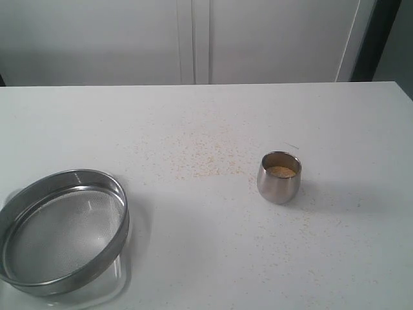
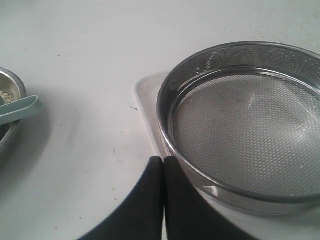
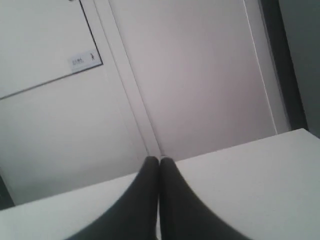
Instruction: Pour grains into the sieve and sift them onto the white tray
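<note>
Left pincer point(image 2: 163, 161): fingers pressed together with no gap, nothing between them. The tips hang just beside the near rim of the sieve point(image 2: 240, 130), over the edge of the white tray point(image 2: 146, 102); whether they touch either cannot be told. The gripper points nearly level, out over the counter point(image 1: 206, 116).

Right pincer point(image 3: 159, 161): fingers also fully together, empty. It points out past the counter's far edge toward the pale cabinet doors point(image 3: 200, 75), well above the surface.

Sieve: sits on the white tray at the near left of the counter, mesh bare.

Grains point(image 1: 281, 171): a tan layer inside the steel cup point(image 1: 279, 181), which stands upright right of centre, well apart from the sieve. Loose grains are scattered on the counter between them.

The left wrist view also shows a steel bowl point(image 2: 11, 87) with a pale green handle point(image 2: 22, 108) across its rim.
</note>
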Motion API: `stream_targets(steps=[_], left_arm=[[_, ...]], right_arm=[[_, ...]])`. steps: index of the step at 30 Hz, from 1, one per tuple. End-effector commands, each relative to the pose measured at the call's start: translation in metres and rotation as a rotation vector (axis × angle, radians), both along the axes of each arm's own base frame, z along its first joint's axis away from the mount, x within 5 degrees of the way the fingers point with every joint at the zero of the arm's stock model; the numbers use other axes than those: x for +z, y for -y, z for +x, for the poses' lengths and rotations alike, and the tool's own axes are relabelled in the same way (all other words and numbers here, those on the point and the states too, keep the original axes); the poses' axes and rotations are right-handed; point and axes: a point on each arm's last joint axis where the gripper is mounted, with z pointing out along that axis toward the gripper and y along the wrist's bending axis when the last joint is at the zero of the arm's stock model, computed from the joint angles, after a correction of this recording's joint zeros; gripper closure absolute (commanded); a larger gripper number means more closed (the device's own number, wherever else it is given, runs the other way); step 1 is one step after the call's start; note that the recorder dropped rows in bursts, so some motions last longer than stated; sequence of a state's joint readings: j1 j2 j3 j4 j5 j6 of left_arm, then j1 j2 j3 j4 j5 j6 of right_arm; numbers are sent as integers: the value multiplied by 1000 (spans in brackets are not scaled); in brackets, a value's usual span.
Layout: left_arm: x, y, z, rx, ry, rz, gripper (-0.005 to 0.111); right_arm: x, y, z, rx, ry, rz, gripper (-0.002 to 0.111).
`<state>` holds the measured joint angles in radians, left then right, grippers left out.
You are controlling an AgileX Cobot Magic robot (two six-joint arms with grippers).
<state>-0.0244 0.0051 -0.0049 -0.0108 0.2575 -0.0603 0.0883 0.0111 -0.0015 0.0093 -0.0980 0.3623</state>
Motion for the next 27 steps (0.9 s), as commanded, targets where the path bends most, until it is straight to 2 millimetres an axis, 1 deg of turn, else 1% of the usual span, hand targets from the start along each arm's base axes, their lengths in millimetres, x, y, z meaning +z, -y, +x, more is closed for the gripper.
stream_targets(steps=[1, 5, 6, 7, 11, 14, 19, 23, 27], left_arm=[[-1, 0, 0, 10, 2, -37, 107], [-1, 1, 0, 13, 2, -48, 107], [-1, 1, 0, 18, 1, -69, 107], [-1, 1, 0, 19, 0, -76, 107], [-1, 1, 0, 19, 0, -76, 107], [-1, 1, 0, 19, 0, -76, 107], [-1, 1, 0, 17, 1, -71, 107], [-1, 1, 0, 17, 1, -71, 107], [-1, 1, 0, 14, 1, -63, 107]], right_arm=[[7, 0, -2, 15, 80, 72, 108], [19, 0, -4, 18, 179, 80, 108], [26, 0, -5, 16, 194, 66, 108], [29, 0, -5, 13, 192, 46, 108], [53, -1, 2, -21, 220, -109, 108], [68, -3, 13, -33, 188, -165, 108], [86, -7, 40, -19, 141, -233, 108], [90, -9, 56, -11, 126, -238, 108], [89, -14, 74, 16, 168, -277, 108]])
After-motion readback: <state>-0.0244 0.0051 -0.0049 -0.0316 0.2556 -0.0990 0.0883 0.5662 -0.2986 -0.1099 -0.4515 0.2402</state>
